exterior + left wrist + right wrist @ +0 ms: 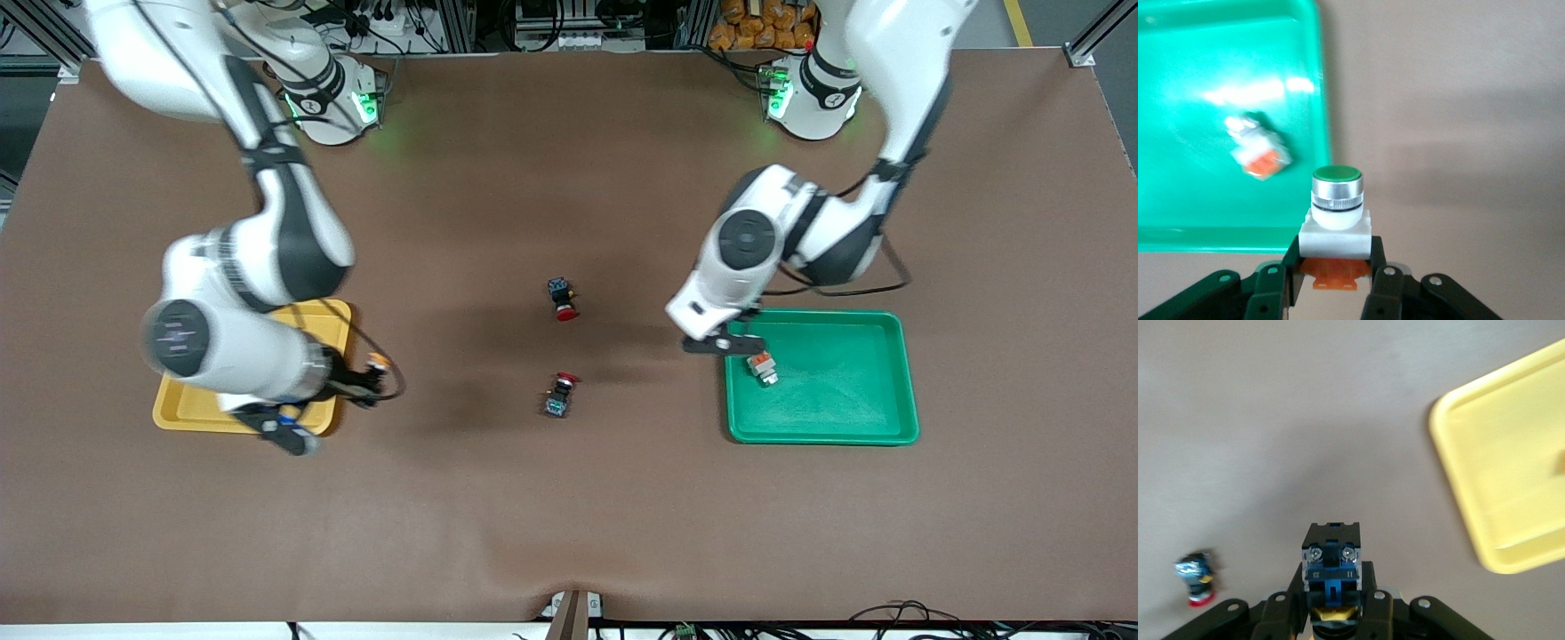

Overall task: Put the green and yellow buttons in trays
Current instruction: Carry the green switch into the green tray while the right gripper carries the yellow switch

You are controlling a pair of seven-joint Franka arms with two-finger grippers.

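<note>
My left gripper (718,345) is shut on a white-bodied green-capped button (1336,213), held over the table just outside the rim of the green tray (845,382). The gripper (1336,257) and the tray (1198,220) also show in the left wrist view. A second green button (762,367) lies on its side in that tray, also seen in the left wrist view (1261,150). My right gripper (369,380) is shut on a black-bodied yellow-capped button (1331,560), held over the table beside the yellow tray (182,404), which also shows in the right wrist view (1498,473). The other yellow button is hidden.
Two black-bodied red-capped buttons lie mid-table, one (562,299) farther from the front camera, one (560,396) nearer. One of them shows in the right wrist view (1197,577). The right arm's forearm covers much of the yellow tray.
</note>
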